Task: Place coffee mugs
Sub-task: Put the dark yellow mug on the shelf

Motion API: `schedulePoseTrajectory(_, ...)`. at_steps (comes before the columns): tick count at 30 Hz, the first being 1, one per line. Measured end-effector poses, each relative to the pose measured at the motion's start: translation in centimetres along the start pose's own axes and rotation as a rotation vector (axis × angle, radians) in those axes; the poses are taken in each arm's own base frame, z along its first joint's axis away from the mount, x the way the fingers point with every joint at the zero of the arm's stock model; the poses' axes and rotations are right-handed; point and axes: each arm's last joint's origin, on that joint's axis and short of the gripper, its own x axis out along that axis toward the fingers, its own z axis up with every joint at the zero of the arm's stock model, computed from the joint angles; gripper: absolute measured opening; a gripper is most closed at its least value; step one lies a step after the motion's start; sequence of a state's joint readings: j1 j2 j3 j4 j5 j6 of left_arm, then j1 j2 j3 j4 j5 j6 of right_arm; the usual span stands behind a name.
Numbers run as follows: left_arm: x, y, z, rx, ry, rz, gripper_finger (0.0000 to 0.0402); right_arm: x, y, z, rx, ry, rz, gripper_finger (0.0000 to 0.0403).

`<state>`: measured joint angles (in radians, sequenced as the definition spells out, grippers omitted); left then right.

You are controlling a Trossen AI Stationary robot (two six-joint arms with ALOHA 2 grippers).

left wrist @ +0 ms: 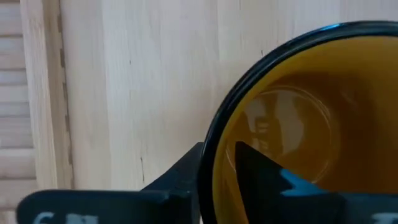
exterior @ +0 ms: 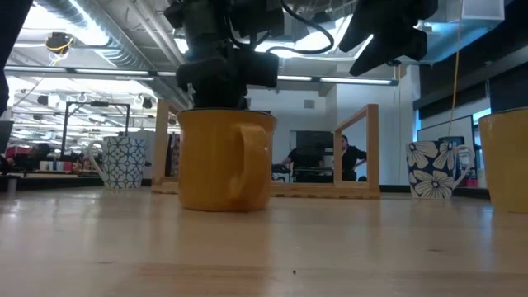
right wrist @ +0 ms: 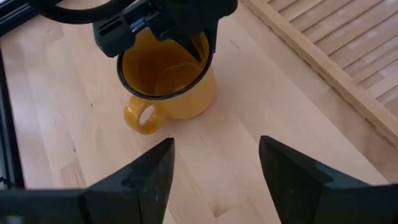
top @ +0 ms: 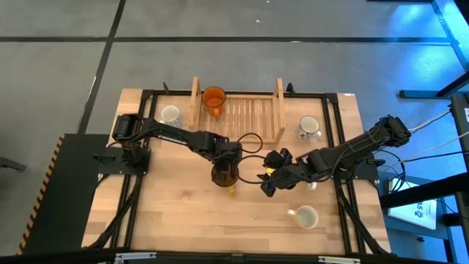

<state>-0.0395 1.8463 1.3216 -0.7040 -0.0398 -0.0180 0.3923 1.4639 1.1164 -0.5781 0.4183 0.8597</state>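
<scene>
1. The left gripper (right wrist: 163, 28) reaches down over the amber-yellow mug (right wrist: 168, 81) at mid-table, one finger (left wrist: 273, 180) inside the rim and the other outside, opening around the wall.
2. That mug stands upright on the pale wooden table (top: 183, 213), its handle turned away from the tray, just in front of the wooden slatted tray (top: 245, 117).
3. The right gripper (right wrist: 214, 168) hovers above the table just beside the amber mug, fingers spread apart and holding nothing.
4. A translucent orange mug (top: 214, 97) sits on the tray's back left corner.
5. A patterned white mug (top: 170, 114) stands left of the tray, a white mug with dark flowers (top: 308, 127) right of it, and a cream mug (top: 305, 216) near the front right edge.
6. Bare tabletop lies open in front of both grippers.
</scene>
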Motion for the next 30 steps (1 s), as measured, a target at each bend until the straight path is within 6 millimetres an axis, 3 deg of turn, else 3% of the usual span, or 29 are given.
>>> schedulePoseTrajectory(7, -2.5, -0.1, 0.7, -0.003, -0.008, -0.003, 0.0089, 0.0, 0.1, 0.1, -0.043, -0.006, 0.006, 0.0222)
schedulePoseTrajectory(12, -6.4, -0.5, 2.1, -0.042, -0.058, 0.001, 0.0088, 0.0, 0.1, 0.1, -0.06, -0.004, 0.011, 0.0222)
schedulePoseTrajectory(17, -11.3, -2.0, 1.7, -0.086, -0.116, -0.006, 0.0088, 0.1, 0.3, 0.5, -0.003, -0.027, 0.042, 0.0222)
schedulePoseTrajectory(20, -14.4, -3.8, 0.0, -0.088, -0.175, 0.013, 0.0088, 0.2, 0.4, 1.4, 0.046, -0.027, 0.121, 0.0222)
schedulePoseTrajectory(23, -16.4, -5.6, -3.0, -0.089, -0.238, 0.038, 0.0088, 0.4, 0.5, 2.4, 0.078, -0.044, 0.157, 0.0222)
schedulePoseTrajectory(30, -17.1, -7.0, -11.3, -0.221, -0.378, 0.081, 0.0088, 2.3, 1.9, 5.9, 0.103, 0.054, 0.163, 0.0222)
